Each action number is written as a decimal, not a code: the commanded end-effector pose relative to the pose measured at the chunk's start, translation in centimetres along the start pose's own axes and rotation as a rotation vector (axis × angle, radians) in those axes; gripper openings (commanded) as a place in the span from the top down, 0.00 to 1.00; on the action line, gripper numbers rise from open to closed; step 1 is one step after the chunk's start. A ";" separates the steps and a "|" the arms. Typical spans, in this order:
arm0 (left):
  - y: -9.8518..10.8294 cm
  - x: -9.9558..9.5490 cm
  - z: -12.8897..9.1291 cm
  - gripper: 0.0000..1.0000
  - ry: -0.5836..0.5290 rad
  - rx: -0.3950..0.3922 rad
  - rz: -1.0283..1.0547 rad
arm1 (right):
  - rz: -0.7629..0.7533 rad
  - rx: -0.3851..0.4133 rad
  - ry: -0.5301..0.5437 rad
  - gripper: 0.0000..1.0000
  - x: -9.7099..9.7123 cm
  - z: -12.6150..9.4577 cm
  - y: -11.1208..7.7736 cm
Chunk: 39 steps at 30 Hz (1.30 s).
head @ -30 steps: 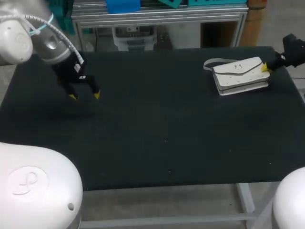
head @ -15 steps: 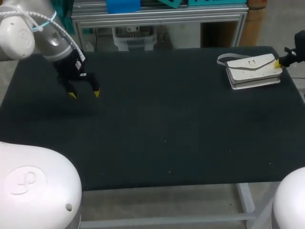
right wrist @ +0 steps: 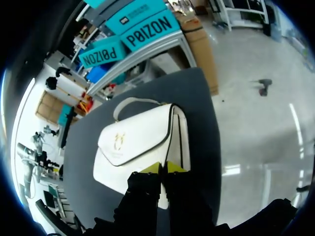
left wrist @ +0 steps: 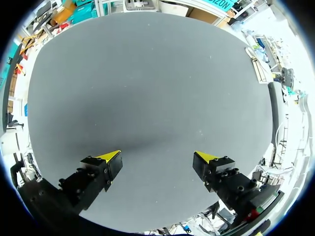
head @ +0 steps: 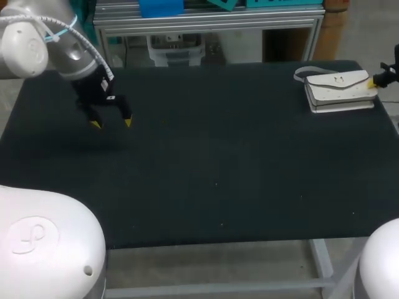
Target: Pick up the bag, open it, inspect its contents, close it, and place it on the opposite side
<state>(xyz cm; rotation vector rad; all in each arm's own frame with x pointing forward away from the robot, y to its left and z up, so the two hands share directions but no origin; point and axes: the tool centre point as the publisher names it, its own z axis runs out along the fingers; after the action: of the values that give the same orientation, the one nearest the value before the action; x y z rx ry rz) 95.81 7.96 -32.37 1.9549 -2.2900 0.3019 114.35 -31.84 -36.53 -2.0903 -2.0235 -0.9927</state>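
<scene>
— Bag (head: 340, 90) first: where is it?

— At the far right corner of the table (head: 206, 174), close to the right edge. It is white, and its long side runs left to right with the flap (right wrist: 133, 140) facing up.

— Open or closed?

— Closed. The flap lies down over the front, with a small gold-coloured clasp (right wrist: 117, 141) in its middle. Nothing inside shows (what it holds, if anything, cannot be told from any view).

— And the strap?

— The strap (head: 303, 73) curls in a loop off the bag's left end, towards the far edge of the table.

— What has hold of it?

— The right gripper (head: 376, 81), which comes in from the right edge of the table. In the right wrist view its yellow fingertips (right wrist: 151, 168) are drawn nearly together, pinching the bag's right end from two sides. The flap and strap stretch away ahead of them.

— What about the other arm?

— The left gripper (head: 110, 123) hangs over the far left part of the table, well apart from the bag. Its fingers stand wide apart and grip nothing. The left wrist view shows only dark tabletop between the two yellow tips.
</scene>
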 end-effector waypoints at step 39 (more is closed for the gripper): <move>1.2 -0.3 -2.5 0.00 -0.071 0.068 -0.025 | -0.088 0.117 -0.199 0.00 5.8 -8.1 -5.2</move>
<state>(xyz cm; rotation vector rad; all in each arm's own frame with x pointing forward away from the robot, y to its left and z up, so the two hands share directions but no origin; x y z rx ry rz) 94.94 9.29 -30.50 2.0420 -2.3163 0.3270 108.09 -30.73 -30.21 -2.0140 -2.1580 -0.7206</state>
